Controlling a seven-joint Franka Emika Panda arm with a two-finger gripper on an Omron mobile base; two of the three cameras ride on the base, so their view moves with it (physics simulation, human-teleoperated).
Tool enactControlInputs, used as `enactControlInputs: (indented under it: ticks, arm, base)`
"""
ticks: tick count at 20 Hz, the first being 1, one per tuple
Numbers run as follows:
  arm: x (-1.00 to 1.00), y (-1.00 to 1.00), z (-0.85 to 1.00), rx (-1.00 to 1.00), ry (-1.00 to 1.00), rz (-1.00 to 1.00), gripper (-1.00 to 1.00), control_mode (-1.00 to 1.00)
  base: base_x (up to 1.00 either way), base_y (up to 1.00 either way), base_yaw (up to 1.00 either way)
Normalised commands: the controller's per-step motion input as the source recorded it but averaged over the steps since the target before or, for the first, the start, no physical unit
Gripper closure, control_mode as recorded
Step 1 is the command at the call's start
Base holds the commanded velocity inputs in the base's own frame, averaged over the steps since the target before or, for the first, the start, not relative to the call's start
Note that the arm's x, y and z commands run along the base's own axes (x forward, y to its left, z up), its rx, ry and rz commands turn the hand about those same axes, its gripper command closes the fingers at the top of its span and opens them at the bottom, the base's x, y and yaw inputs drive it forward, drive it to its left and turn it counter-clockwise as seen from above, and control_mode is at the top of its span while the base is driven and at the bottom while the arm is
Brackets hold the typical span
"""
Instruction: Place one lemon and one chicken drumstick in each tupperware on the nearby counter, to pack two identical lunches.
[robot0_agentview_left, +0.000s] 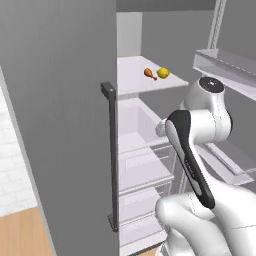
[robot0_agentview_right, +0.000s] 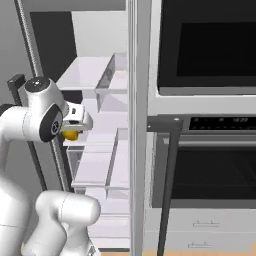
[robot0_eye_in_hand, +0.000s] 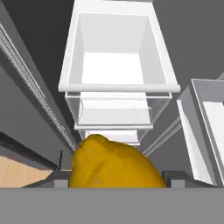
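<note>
My gripper (robot0_eye_in_hand: 114, 178) is shut on a yellow lemon (robot0_eye_in_hand: 111, 164) that bulges up between the fingertips, above the fridge's white drawers. From the right base camera this lemon (robot0_agentview_right: 70, 135) hangs under the hand (robot0_agentview_right: 77, 120), in front of the open fridge. A second lemon (robot0_agentview_left: 163, 73) and a chicken drumstick (robot0_agentview_left: 149, 73) lie side by side on the upper fridge shelf (robot0_agentview_left: 135, 80). The tupperware and the counter are out of view.
The open grey fridge door (robot0_agentview_left: 60, 125) with its dark vertical handle (robot0_agentview_left: 111, 150) stands close on the left. Door bins (robot0_agentview_left: 225, 65) jut in on the right. White drawers (robot0_eye_in_hand: 118, 65) lie below the hand. A black wall oven (robot0_agentview_right: 210, 150) stands right of the fridge.
</note>
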Motion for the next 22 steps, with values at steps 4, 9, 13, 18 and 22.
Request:
enactControlInputs:
  ticks: [4, 9, 13, 18, 22]
  arm:
    - [0.0, 0.0, 0.0, 0.0, 0.0, 0.0, 1.0, 1.0]
    - [0.0, 0.0, 0.0, 0.0, 0.0, 0.0, 1.0, 1.0]
    - [0.0, 0.0, 0.0, 0.0, 0.0, 0.0, 1.0, 1.0]
    - [0.0, 0.0, 0.0, 0.0, 0.0, 0.0, 1.0, 1.0]
    - [0.0, 0.0, 0.0, 0.0, 0.0, 0.0, 1.0, 1.0]
  base:
    - [-1.0, 0.0, 0.09]
    - [-1.0, 0.0, 0.03]
    - [-1.0, -0.17, -0.16]
    - [-1.0, -0.47, -0.48]
    - [-0.51, -0.94, -0.54]
